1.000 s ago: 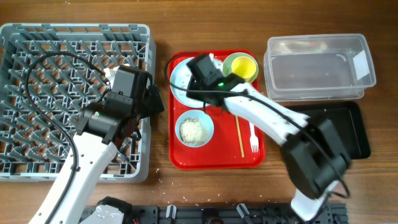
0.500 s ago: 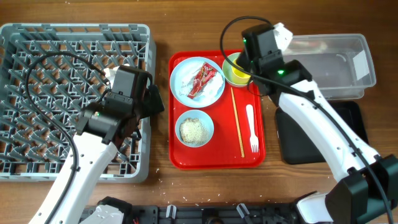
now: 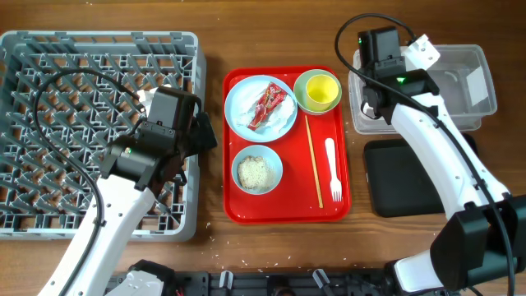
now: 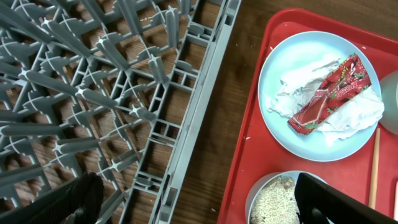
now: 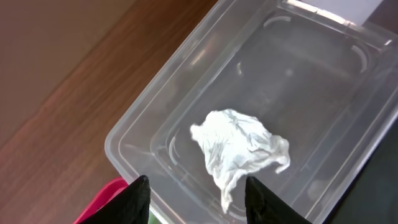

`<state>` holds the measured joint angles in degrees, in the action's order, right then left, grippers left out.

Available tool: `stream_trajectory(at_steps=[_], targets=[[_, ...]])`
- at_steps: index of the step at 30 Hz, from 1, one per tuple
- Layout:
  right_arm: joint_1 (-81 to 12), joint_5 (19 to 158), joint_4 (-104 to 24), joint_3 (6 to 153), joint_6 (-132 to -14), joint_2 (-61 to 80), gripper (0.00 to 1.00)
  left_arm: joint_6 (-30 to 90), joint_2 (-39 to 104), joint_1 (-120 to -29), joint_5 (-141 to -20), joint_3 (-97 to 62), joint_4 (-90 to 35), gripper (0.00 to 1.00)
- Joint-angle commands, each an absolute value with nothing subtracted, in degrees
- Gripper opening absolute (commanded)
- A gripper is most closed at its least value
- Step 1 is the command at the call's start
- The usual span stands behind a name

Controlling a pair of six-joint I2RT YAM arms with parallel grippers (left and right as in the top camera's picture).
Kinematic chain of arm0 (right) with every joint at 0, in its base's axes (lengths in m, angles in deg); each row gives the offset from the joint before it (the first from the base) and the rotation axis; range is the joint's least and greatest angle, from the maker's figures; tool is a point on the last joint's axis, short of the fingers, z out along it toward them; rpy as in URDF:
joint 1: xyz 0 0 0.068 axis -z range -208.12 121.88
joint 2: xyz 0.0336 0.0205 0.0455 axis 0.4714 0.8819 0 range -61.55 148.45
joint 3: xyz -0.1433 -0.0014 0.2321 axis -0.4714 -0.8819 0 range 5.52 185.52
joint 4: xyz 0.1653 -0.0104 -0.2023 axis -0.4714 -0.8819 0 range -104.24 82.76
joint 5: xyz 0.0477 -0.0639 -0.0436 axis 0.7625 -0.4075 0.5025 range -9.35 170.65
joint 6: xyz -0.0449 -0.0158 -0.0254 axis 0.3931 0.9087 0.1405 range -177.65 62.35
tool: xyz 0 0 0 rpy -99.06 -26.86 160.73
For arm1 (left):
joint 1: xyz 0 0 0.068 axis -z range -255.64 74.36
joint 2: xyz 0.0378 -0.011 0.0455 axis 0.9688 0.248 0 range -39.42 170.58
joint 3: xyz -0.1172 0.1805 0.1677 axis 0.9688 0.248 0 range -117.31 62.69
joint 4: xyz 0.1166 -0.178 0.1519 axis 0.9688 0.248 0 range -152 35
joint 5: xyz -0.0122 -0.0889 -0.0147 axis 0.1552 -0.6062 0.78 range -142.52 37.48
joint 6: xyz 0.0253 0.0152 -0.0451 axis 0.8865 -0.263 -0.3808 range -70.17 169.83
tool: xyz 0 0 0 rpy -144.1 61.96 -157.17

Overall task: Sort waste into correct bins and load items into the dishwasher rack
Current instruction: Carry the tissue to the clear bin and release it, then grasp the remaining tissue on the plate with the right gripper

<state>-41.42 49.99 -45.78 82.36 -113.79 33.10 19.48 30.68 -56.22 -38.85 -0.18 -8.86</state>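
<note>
Napkin [image 5: 239, 149], crumpled, lies loose inside the clear tub [image 5: 134, 134], just right of the red tray [image 3: 288, 205]. The right gripper [image 5: 198, 183] hangs above it, fingers spread, holding nothing. Left of the tray, the left gripper [image 4: 199, 202] is spread wide and empty over the rack [image 4: 93, 93] edge.

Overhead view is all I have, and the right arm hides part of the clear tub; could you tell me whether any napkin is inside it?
Observer: Yes, a crumpled napkin is inside the clear tub, free of the open right gripper.
Operator: Thanks. Is more paper on the plate?
Observer: Yes, white paper sits under the red wrapper there.
Operator: And the left gripper?
Observer: Open, empty, above the rack edge.
</note>
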Motion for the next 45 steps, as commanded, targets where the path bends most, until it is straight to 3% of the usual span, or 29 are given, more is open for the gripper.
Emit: stream_trajectory(at_steps=[1, 3, 5, 8, 11, 14, 21, 29, 30, 32, 33, 45], targets=[[-42.5, 64.9, -42.8, 82.1, -102.8, 30.7, 0.50, 19.3, 30.1, -56.5, -38.7, -0.2, -8.9, 1.00], [-45.3, 80.5, -36.9, 82.1, -91.9, 29.7, 0.50, 19.3, 30.1, -56.5, -38.7, -0.2, -8.9, 1.00], [-50.4, 86.6, -34.2, 82.1, -89.5, 30.0, 0.51, 19.3, 30.1, -56.5, -38.7, -0.2, -8.9, 1.00], [-58.5, 82.3, -34.3, 81.9, -90.9, 33.1, 0.53, 19.3, 30.1, -56.5, -38.7, -0.2, -8.9, 1.00], [-64.3, 76.0, -34.3, 81.9, -101.0, 41.4, 0.50, 19.3, 30.1, -56.5, -38.7, -0.2, -8.9, 1.00], [-64.6, 75.9, -34.3, 81.9, -105.6, 47.2, 0.47, 19.3, 30.1, -56.5, -38.7, -0.2, -8.9, 1.00], [-64.6, 66.4, -37.5, 81.9, -105.6, 49.9, 0.47, 19.3, 30.1, -56.5, -38.7, -0.2, -8.9, 1.00], [-64.6, 65.8, -34.5, 81.9, -105.6, 55.4, 0.47, 19.3, 30.1, -56.5, -38.7, -0.2, -8.9, 1.00], [-64.6, 65.8, -34.3, 81.9, -105.6, 55.5, 0.41, 19.3, 30.1, -56.5, -38.7, -0.2, -8.9, 1.00], [-64.6, 65.8, -34.2, 81.9, -105.6, 55.5, 0.12, 19.3, 30.1, -56.5, -38.7, -0.2, -8.9, 1.00], [-64.6, 65.8, -34.2, 82.2, -105.7, 55.2, 0.04, 19.3, 30.1, -56.5, -38.7, -0.2, -8.9, 1.00], [-63.2, 63.4, -35.4, 82.6, -102.6, 33.3, 0.04, 19.3, 30.1, -56.5, -38.7, -0.2, -8.9, 1.00]])
